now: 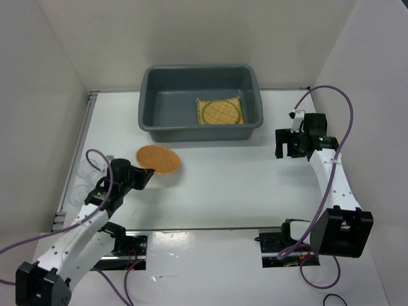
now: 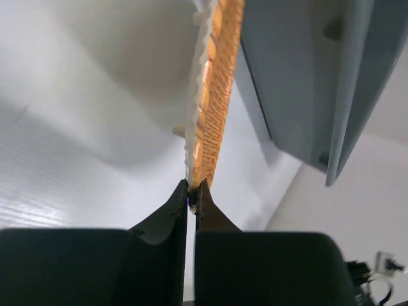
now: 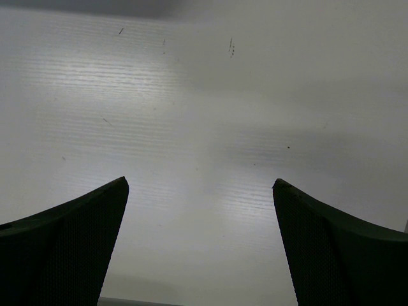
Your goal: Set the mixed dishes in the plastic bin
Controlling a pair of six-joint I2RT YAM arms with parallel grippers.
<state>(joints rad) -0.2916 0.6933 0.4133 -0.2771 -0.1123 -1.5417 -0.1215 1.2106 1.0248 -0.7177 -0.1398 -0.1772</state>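
Note:
The grey plastic bin (image 1: 191, 132) stands at the back middle of the table. Inside it, at the right, a round yellow mat (image 1: 223, 111) lies on a square yellow mat (image 1: 201, 118). My left gripper (image 1: 146, 176) is shut on the near edge of the round orange-brown mat (image 1: 158, 159), in front of the bin's left end. In the left wrist view the mat (image 2: 210, 95) shows edge-on between the shut fingertips (image 2: 194, 193), with the bin (image 2: 306, 83) to its right. Small clear cups (image 1: 86, 171) stand at the table's left edge. My right gripper (image 1: 284, 146) is open and empty, right of the bin; it also shows in the right wrist view (image 3: 201, 185).
White walls close in the table at the left, back and right. A metal rail (image 1: 73, 172) runs along the table's left edge beside the cups. The right wrist view shows only bare white table (image 3: 204, 115).

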